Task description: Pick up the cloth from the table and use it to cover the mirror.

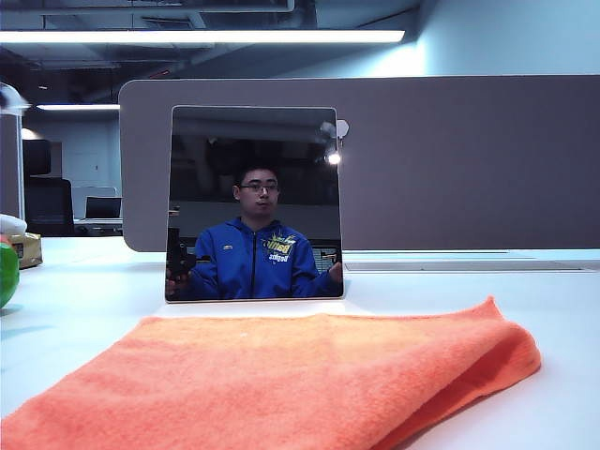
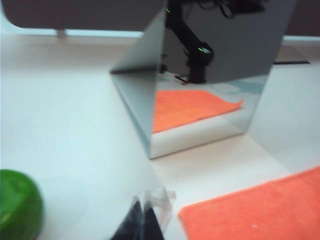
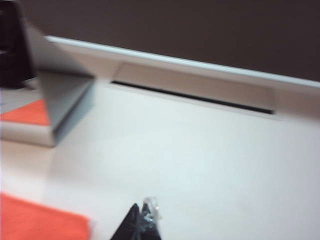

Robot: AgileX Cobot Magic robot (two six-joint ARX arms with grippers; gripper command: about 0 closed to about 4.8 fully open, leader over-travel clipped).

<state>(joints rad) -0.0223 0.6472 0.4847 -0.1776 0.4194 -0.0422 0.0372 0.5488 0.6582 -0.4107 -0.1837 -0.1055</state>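
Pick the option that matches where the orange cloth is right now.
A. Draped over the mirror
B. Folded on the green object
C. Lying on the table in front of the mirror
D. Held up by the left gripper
C: the cloth lies flat on the table in front of the upright mirror, which stands uncovered, and neither gripper holds it.
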